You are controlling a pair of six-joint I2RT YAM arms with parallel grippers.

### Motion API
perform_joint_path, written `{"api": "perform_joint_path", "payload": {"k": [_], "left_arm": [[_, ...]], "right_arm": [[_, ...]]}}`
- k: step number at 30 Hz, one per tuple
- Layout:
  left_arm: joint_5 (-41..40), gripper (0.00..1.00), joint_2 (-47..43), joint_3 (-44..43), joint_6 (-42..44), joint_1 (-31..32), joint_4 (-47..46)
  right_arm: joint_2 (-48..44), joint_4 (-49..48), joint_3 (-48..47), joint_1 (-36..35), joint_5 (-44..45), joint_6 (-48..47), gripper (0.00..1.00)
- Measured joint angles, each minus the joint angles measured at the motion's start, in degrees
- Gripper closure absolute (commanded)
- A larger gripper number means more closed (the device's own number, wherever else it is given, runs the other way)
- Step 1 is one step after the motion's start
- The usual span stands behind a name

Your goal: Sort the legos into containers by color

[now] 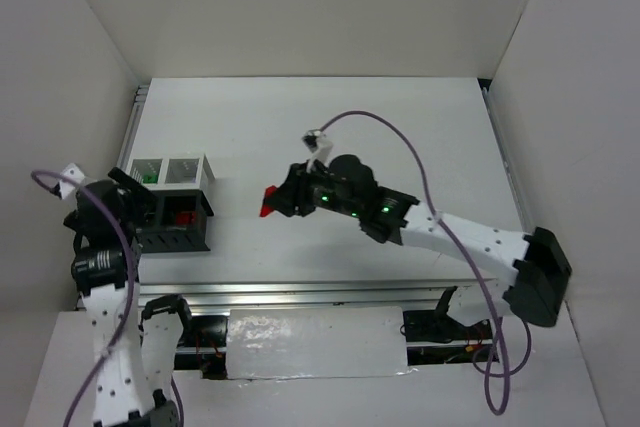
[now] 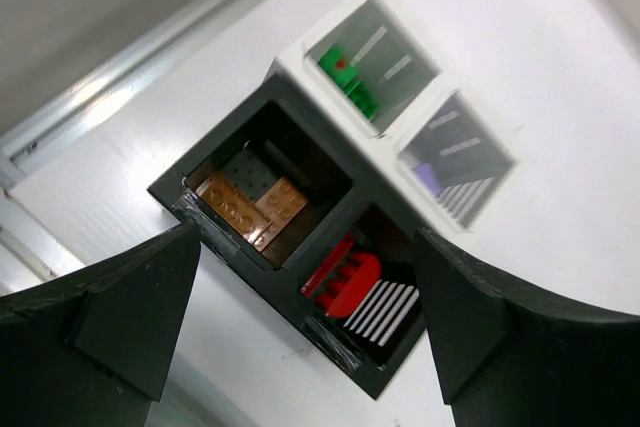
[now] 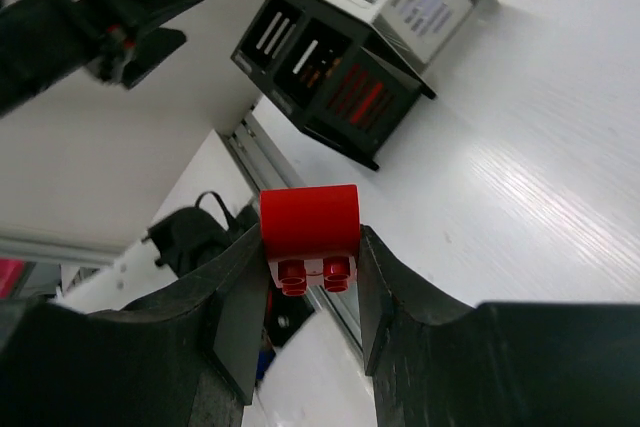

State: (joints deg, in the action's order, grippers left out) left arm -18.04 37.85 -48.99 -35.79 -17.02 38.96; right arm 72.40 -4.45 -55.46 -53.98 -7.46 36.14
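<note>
Most of the sorting looks done to us. The containers (image 1: 180,239) sit at the left of the table (image 1: 400,127), and the left wrist view looks at a slant into them. Orange-brown bricks (image 2: 245,209) lie in one black bin (image 2: 290,147) and red pieces (image 2: 340,277) in the other black bin (image 2: 385,309). Green bricks (image 2: 350,82) are in one white bin (image 2: 385,57), and a lavender brick (image 2: 425,177) shows in the second white bin (image 2: 455,142). As far as we can tell, each colour keeps to its own bin. The left gripper (image 2: 305,277) hovers above the black bins with its jaws spread wide and nothing between them. What is left, by our reckoning, is the red brick (image 3: 310,222) pinched between the fingers of the right gripper (image 3: 310,267). That gripper hangs over the middle of the table, well apart from the containers and to their right. The brick belongs with the red pieces, so we judge it has to travel left and drop into that bin. We make out no other loose brick from above, though pieces this small could escape that view.
</note>
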Motion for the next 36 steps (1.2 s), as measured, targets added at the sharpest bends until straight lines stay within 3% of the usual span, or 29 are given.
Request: {"api": "perform_joint_path", "payload": {"k": [6, 10, 16, 20, 21, 25, 26, 27, 33, 36], "left_arm": [[-0.3, 0.00, -14.9, 0.3, 0.8, 0.0, -2.0], [-2.4, 0.00, -14.2, 0.2, -0.6, 0.0, -0.8], [-4.8, 0.01, -13.7, 0.2, -1.8, 0.3, 1.8], [-4.9, 0.00, -13.7, 0.2, -1.9, 0.5, 1.8], [-4.9, 0.01, -13.7, 0.2, -1.9, 0.5, 1.8], [-4.8, 0.00, -13.7, 0.2, -1.9, 0.7, 1.8], [-4.8, 0.00, -13.7, 0.2, -1.9, 0.7, 1.8], [-4.8, 0.00, -13.7, 0.2, -1.9, 0.7, 1.8], [-4.9, 0.00, -13.6, 0.2, -1.9, 0.7, 1.8], [-4.9, 0.00, -13.4, 0.2, -1.8, 0.7, 1.8]], "right_arm": [[23.0, -2.2, -18.9, -7.5, 6.5, 0.6, 1.00], [37.3, -1.3, -33.4, -9.6, 7.7, -0.7, 0.99], [50.3, 1.6, -50.0, -10.4, 7.5, -4.3, 0.90], [55.4, 4.2, -57.7, -10.4, 7.0, -6.0, 0.64], [55.8, 4.6, -58.1, -10.4, 6.9, -6.2, 0.61], [56.0, 5.7, -58.1, -10.4, 6.6, -6.7, 0.32], [56.0, 5.6, -58.1, -10.4, 6.4, -7.0, 0.22], [56.0, 5.6, -58.1, -10.4, 6.3, -7.2, 0.03], [55.7, 5.5, -57.7, -10.5, 4.1, -9.0, 0.00], [51.6, 5.1, -51.7, -10.5, 4.9, -9.9, 0.00]]}}
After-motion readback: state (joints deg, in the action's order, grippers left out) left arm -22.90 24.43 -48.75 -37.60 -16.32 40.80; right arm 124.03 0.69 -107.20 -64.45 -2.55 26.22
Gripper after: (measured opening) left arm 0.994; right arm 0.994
